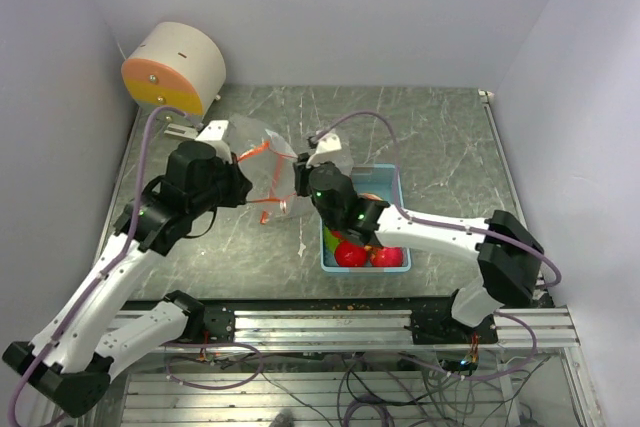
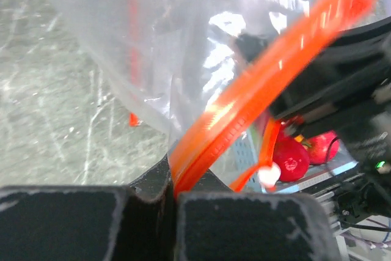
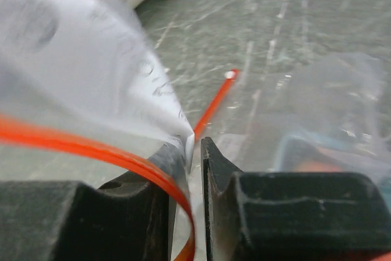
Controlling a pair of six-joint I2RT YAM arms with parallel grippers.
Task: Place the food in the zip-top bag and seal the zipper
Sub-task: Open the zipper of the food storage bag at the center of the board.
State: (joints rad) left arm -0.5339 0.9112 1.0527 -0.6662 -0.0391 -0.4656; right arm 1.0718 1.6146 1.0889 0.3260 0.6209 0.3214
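The clear zip-top bag (image 1: 264, 159) hangs in the air between my two grippers, left of the tray. My left gripper (image 1: 243, 185) is shut on the zipper (image 2: 256, 90), the orange strip running up and right from its jaws (image 2: 174, 191). My right gripper (image 1: 300, 180) is shut on the thin clear film of the bag's other lip (image 3: 91, 77), pinched at the jaw tips (image 3: 197, 151), and the zipper (image 3: 73, 143) curves past its left finger. The food, red round fruits (image 1: 350, 253) and a green piece, lies in the light blue tray (image 1: 385, 175). Red fruits (image 2: 292, 158) also show through the bag.
A cream and orange round drum (image 1: 175, 67) stands at the back left corner. Grey walls close in the marbled table on three sides. An aluminium rail (image 1: 350, 317) runs along the front edge by the arm bases.
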